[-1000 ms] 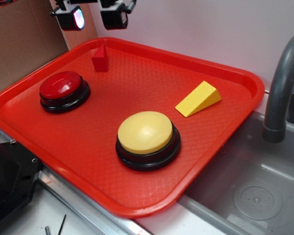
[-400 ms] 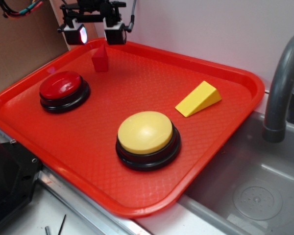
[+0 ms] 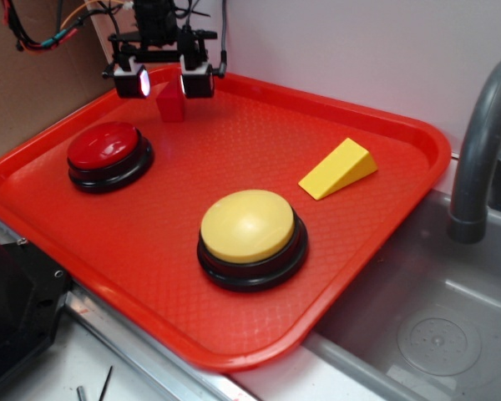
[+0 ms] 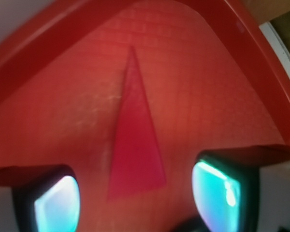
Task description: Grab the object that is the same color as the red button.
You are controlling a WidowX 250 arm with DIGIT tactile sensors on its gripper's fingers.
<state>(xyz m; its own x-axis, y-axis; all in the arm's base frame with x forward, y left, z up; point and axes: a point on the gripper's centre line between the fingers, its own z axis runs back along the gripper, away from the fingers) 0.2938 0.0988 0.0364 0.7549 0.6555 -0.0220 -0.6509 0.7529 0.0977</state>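
The small red wedge block (image 3: 170,102) stands at the far left corner of the red tray (image 3: 384,209). My gripper (image 3: 164,82) is open and low over it, one finger on each side of its top, neither pad touching it. In the wrist view the wedge (image 4: 134,140) lies as a long red triangle between my two glowing fingertips (image 4: 55,205), with clear gaps on both sides. The red button (image 3: 108,152), a glossy dome on a black base, sits on the tray's left side, nearer the camera than the wedge.
A larger yellow-domed button (image 3: 250,234) sits near the tray's front middle. A yellow wedge (image 3: 338,169) lies at the right. The tray's raised rim (image 4: 48,38) runs close behind the red wedge. A grey sink (image 3: 434,334) and tap (image 3: 480,142) are at right.
My gripper has come down from above the tray's far corner, so that its open fingers now straddle the red wedge. Nothing on the tray has moved.
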